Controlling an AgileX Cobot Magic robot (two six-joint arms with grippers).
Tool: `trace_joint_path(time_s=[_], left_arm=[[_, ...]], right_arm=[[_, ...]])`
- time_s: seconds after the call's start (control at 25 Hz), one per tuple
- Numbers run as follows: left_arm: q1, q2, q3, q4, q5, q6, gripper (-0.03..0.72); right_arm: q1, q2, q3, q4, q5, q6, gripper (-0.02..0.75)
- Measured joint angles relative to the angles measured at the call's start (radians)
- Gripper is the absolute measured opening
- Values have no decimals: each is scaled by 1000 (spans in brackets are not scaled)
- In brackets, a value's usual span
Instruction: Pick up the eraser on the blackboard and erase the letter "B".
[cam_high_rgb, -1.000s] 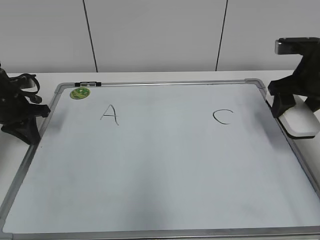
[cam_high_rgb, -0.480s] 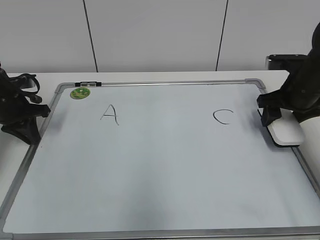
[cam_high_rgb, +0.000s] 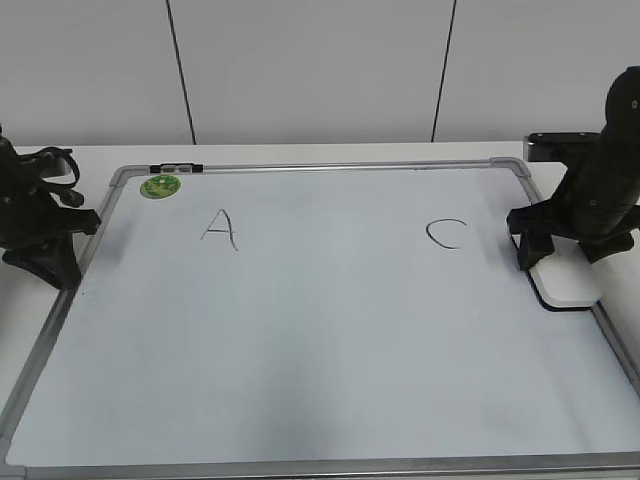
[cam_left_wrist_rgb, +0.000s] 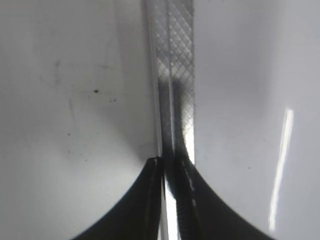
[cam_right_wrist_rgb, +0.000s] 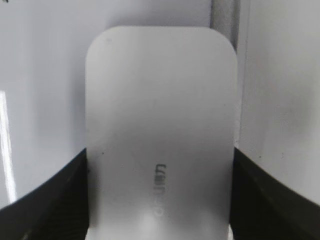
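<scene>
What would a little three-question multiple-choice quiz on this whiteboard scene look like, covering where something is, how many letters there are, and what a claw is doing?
1. Where is the green magnet?
A. the blackboard's far left corner
B. beside the C
C. the near edge

2. How many letters show on the board?
A. one
B. two
C. three

3. What is the right gripper doing?
A. hanging open and empty
B. clamping the eraser
C. pinching the magnet

Answers:
1 A, it sits just above and left of the A.
2 B, only that letter and the C show; no B is visible.
3 B, its dark fingers press both long sides of the white block.
</scene>
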Motion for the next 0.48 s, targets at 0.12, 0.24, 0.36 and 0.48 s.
trace_joint_path(time_s=[0.12, 0.24, 0.36, 0.48], left_arm=[[0, 0, 0, 0, 0, 0, 56], [0, 0, 0, 0, 0, 0, 57], [0, 0, 0, 0, 0, 0, 61], [0, 0, 0, 0, 0, 0, 73]], right_arm=[[0, 2, 0, 2, -7, 1, 574], [0, -2, -4, 2, -1, 2, 618], [0, -17, -55, 4, 67, 2, 627], [0, -44, -147, -4, 169, 2, 627]])
